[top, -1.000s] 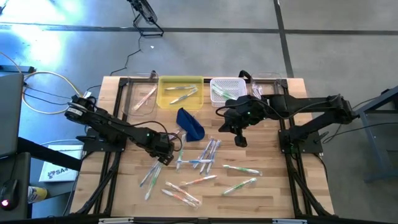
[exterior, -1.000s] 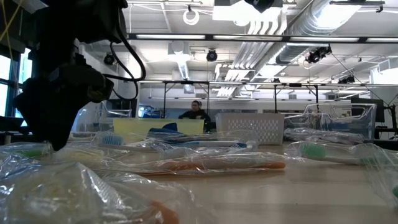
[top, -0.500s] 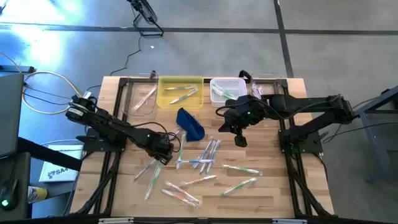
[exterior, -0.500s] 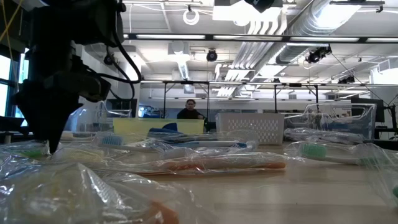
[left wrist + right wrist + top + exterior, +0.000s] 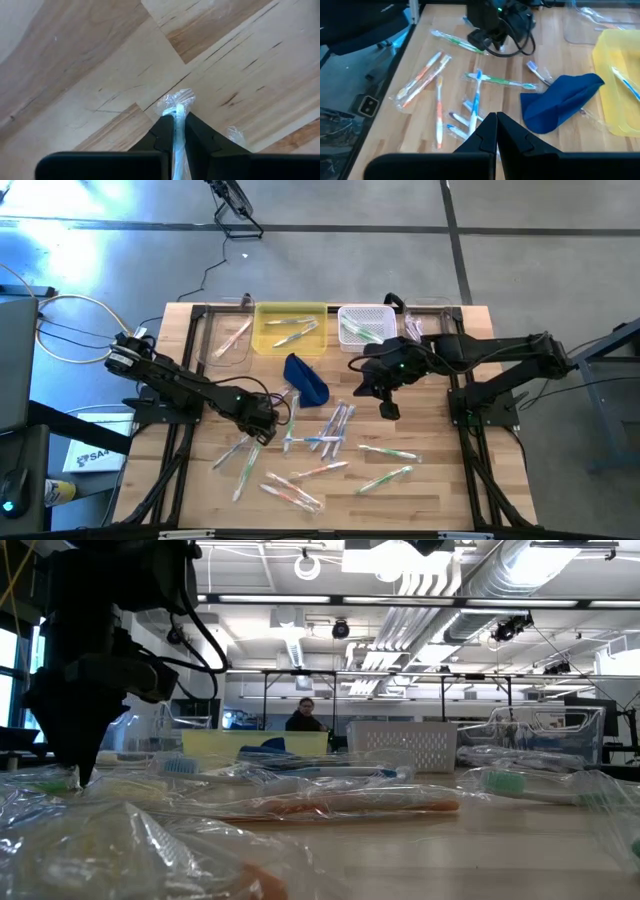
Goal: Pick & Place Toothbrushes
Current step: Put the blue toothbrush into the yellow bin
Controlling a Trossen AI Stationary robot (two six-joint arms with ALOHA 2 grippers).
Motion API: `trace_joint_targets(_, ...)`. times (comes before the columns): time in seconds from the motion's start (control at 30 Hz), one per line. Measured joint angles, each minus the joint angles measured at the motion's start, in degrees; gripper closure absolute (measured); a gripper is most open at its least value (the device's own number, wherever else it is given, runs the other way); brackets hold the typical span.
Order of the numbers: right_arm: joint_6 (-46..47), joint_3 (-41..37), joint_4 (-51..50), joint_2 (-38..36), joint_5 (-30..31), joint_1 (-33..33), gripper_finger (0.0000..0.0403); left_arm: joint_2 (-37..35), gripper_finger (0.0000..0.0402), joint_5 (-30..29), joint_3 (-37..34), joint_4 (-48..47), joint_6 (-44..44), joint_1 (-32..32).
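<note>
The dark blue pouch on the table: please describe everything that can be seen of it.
The dark blue pouch looks like soft cloth, crumpled and folded into a rough pointed wedge. It lies on the wooden table, just in front of the yellow bin, with wrapped toothbrushes scattered near it. Neither gripper touches it. No zip or label shows.

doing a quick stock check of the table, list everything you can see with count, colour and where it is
loose toothbrushes: over a dozen, clear-wrapped, green, blue, orange, pink accents, scattered mid-table
yellow bin: one, far edge, toothbrushes inside
white basket: one, beside the yellow bin, toothbrushes inside
clear trays: two, one at either end of the bin row
blue pouch: one, dark blue, in front of the yellow bin
table: one, light wood
person: one, room behind
left tool: down at the table, closed on a wrapped toothbrush
right tool: shut, empty, hovering near the basket
</note>
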Motion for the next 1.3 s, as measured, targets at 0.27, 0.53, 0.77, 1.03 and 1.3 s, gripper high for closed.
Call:
trace_joint_targets(0.27, 0.1, 0.0, -0.1, -3.5, 0.0, 3.7, 0.0401, 0.2, 0.0382, -7.2, 5.6, -3.4, 4.9, 0.1)
trace_joint_targets(0.53, 2.3, 0.0, -0.1, -8.0, 0.0, 6.8, 0.0401, 0.0, 0.0382, -9.4, 15.5, -4.4, 15.3, 3.3)
trace_joint_targets(0.77, 3.7, 0.0, -3.6, -9.8, 0.2, 9.8, 0.0401, 0.0, 0.0382, -15.1, 28.4, -5.5, 31.3, 7.7)
trace_joint_targets(1.03, 9.2, 0.0, -4.2, -9.8, 3.7, 13.8, 0.0401, 0.0, 0.0382, -18.7, 42.3, -5.0, 55.4, 15.9)
trace_joint_targets(1.3, 9.6, 0.0, -3.2, -9.8, 15.1, 16.9, 0.0401, 0.0, 0.0382, -14.1, 45.6, 0.5, 69.4, 27.4)
